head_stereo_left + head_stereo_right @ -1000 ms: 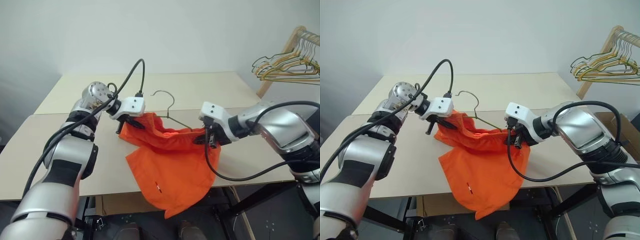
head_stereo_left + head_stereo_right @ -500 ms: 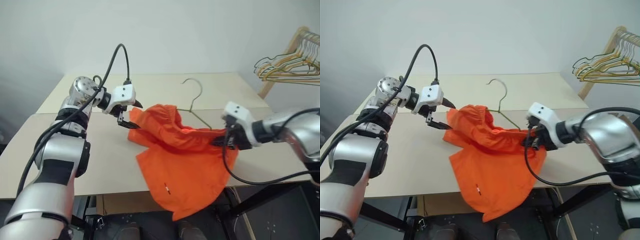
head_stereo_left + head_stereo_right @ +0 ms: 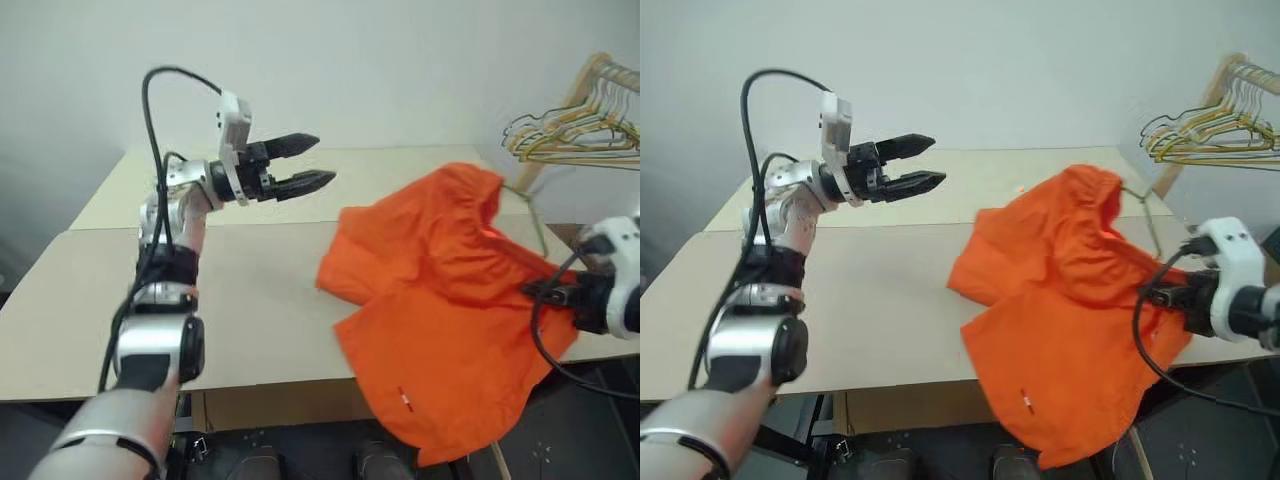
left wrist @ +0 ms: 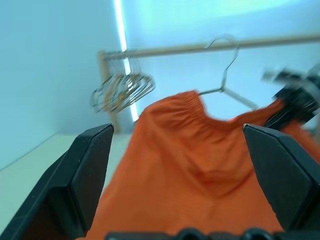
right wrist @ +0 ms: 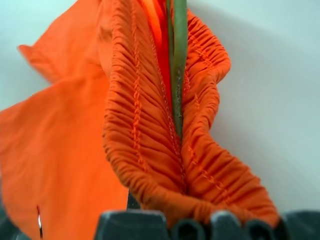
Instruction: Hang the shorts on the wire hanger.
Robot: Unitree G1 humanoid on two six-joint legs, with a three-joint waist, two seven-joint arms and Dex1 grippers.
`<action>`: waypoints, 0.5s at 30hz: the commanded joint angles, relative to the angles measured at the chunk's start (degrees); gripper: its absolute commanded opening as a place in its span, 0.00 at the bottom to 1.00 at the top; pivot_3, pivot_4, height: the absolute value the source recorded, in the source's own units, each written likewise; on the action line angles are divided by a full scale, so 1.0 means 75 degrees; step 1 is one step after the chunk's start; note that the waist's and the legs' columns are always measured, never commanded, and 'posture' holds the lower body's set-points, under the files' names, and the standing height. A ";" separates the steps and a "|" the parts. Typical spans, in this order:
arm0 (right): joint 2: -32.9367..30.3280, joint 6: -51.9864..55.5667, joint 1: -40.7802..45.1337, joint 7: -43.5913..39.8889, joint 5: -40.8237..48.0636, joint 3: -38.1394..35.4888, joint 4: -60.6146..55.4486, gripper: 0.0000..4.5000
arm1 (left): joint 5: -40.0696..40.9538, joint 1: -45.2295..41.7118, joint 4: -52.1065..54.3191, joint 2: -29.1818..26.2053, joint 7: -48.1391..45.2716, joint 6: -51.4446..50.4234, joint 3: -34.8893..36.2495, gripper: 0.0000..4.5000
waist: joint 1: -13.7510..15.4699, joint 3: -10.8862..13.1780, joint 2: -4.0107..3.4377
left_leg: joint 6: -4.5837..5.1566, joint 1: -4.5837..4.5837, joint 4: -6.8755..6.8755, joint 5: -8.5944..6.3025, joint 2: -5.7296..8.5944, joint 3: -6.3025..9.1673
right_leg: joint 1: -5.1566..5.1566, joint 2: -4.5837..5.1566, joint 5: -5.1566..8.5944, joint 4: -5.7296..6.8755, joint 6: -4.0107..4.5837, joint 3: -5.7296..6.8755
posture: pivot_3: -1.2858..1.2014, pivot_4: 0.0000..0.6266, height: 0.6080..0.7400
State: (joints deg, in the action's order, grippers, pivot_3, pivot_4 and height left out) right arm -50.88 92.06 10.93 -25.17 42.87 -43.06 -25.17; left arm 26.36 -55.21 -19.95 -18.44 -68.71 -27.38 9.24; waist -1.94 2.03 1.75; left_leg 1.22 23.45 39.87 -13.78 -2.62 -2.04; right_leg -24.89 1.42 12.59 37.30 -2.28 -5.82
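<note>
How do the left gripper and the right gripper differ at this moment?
The left gripper is open and holds nothing; the right gripper is shut on the shorts and the wire hanger. The left is raised above the table; the right is also raised, toward the table's right edge.

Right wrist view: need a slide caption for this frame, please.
Orange shorts bunched at the right gripper, gathered waistband wrapped around the wire hanger.
</note>
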 commanded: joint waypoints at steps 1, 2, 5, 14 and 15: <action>0.0286 0.0059 0.0149 0.1987 0.0954 -0.1223 0.0117 0.00 | 0.0557 0.0088 0.1195 -0.0013 0.0486 -0.0557 0.0035 1.00 | -0.0110 -0.0004 -0.0010 | 0.0000 -0.0027 -0.0002 0.0000 0.0001 0.0000 | 0.0026 -0.0001 0.0012 -0.0001 -0.0019 0.0000 | 0.48 0.00 1.00; 0.0385 0.0059 0.0212 0.2628 0.1387 -0.1527 0.0293 0.00 | 0.0666 0.0122 0.1297 -0.0021 0.0510 -0.0673 0.0004 1.00 | -0.0147 -0.0006 -0.0013 | 0.0000 -0.0059 -0.0014 0.0000 0.0001 0.0000 | 0.0062 -0.0003 0.0017 -0.0015 -0.0026 0.0000 | 0.48 0.00 1.00; 0.0402 0.0059 0.0330 0.4335 0.2653 -0.2070 0.0595 0.00 | 0.0721 0.0167 0.1378 -0.0099 0.0481 -0.0660 -0.0154 1.00 | -0.0260 -0.0027 -0.0047 | 0.0000 -0.0103 -0.0028 -0.0002 0.0004 -0.0002 | 0.0107 -0.0001 0.0028 -0.0029 -0.0027 -0.0001 | 0.47 0.00 1.00; -0.0163 0.0059 0.1744 0.9067 0.5029 -0.3202 0.2939 0.00 | 0.0828 0.0096 0.1137 -0.0097 0.0328 -0.0458 -0.0391 1.00 | -0.0614 -0.0043 -0.0073 | 0.0002 -0.0153 -0.0116 -0.0002 0.0027 -0.0025 | 0.0131 0.0003 0.0035 -0.0076 -0.0031 -0.0065 | 0.46 0.00 1.00; -0.0239 -0.0198 0.1725 0.9625 0.5490 -0.3186 0.3195 0.00 | 0.0843 0.0080 0.1114 -0.0094 0.0300 -0.0441 -0.0405 1.00 | -0.0661 -0.0043 -0.0073 | 0.0003 -0.0152 -0.0123 -0.0002 0.0032 -0.0031 | 0.0131 0.0005 0.0036 -0.0079 -0.0034 -0.0076 | 0.46 0.00 1.00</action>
State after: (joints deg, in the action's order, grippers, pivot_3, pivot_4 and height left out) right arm -50.64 91.86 22.75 41.33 79.66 -64.98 -2.51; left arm 31.61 -53.57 -12.10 -18.92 -66.07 -32.07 6.04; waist -6.90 1.70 1.20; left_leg 1.24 22.31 38.90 -13.79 -2.36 -2.28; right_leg -23.91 1.48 12.88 36.68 -2.55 -6.44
